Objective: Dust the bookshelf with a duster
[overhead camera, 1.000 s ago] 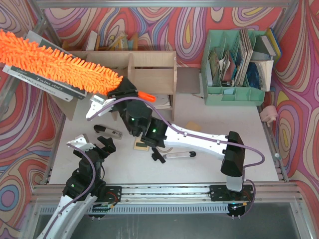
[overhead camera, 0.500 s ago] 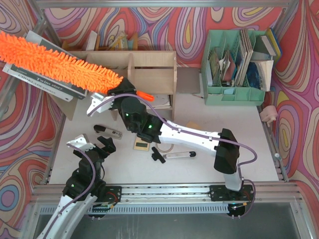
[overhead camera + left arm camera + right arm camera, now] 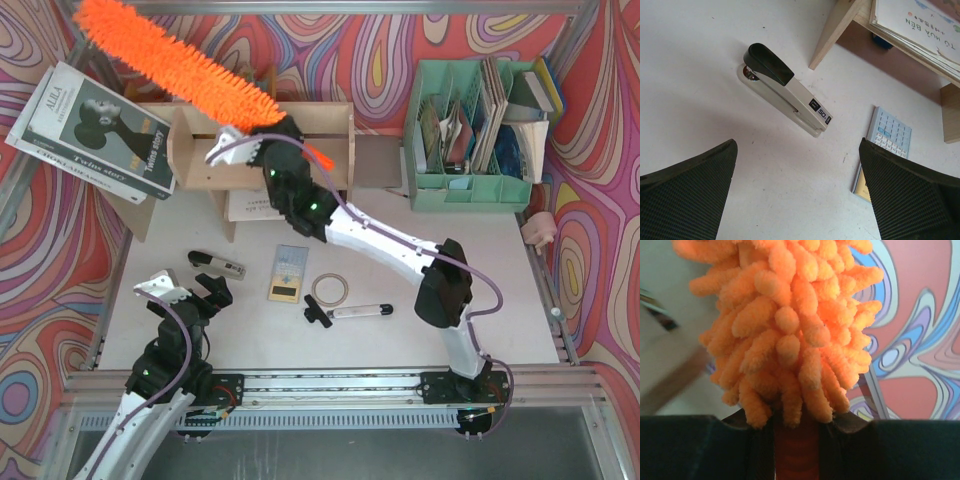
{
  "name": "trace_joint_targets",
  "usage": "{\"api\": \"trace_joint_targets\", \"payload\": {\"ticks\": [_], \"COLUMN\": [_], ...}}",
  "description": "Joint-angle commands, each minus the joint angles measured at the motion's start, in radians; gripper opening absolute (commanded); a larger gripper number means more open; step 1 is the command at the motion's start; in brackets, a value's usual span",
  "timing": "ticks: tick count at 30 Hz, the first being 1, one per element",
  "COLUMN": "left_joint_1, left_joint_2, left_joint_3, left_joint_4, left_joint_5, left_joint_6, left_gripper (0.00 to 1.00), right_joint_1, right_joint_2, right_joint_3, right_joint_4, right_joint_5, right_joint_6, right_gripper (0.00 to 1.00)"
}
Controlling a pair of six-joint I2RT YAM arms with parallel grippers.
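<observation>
The bookshelf [image 3: 320, 150] stands at the back middle of the table, papers lying on its lowest board. My right gripper [image 3: 272, 130] is shut on the handle of the orange duster [image 3: 165, 55]. The fluffy head slants up and left, above the shelf's left end. In the right wrist view the duster [image 3: 790, 320] fills the frame and its orange handle sits clamped between the jaws of my right gripper [image 3: 796, 450]. My left gripper [image 3: 185, 293] is open and empty, low over the table at the front left. The left wrist view shows my left gripper [image 3: 797, 187] over the table, near a stapler and a calculator.
A stapler [image 3: 218, 264] [image 3: 785, 90], a calculator [image 3: 287, 272] [image 3: 885, 150], a tape ring [image 3: 330, 290] and a pen-like tool [image 3: 350, 313] lie on the table. A book [image 3: 95, 130] leans at the left. A mint-green organiser [image 3: 475, 130] stands at the back right.
My right arm has swung the duster up and right, off the book at the left and over the shelf's left end. The book is now uncovered. The left arm has not moved.
</observation>
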Motion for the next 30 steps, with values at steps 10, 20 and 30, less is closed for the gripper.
{"api": "trace_joint_targets", "payload": {"ticks": [10, 20, 30], "left_joint_1": [-0.003, -0.004, -0.003], "left_joint_2": [-0.01, -0.01, -0.01], "left_joint_3": [-0.015, -0.015, -0.018], "left_joint_4": [0.019, 0.018, 0.025], "left_joint_5": [0.001, 0.0, 0.008], "left_joint_6": [0.013, 0.013, 0.018], "left_gripper": [0.98, 0.98, 0.98], "right_joint_1": [0.018, 0.249, 0.439], "right_joint_2": [-0.207, -0.16, -0.04], "right_joint_3": [-0.086, 0.123, 0.323], "right_joint_4": [0.066, -0.353, -0.749], "right_joint_5": [0.161, 0.408, 0.528], "right_joint_6": [0.149, 0.608, 0.88], "right_gripper": [0.0, 0.0, 0.0]}}
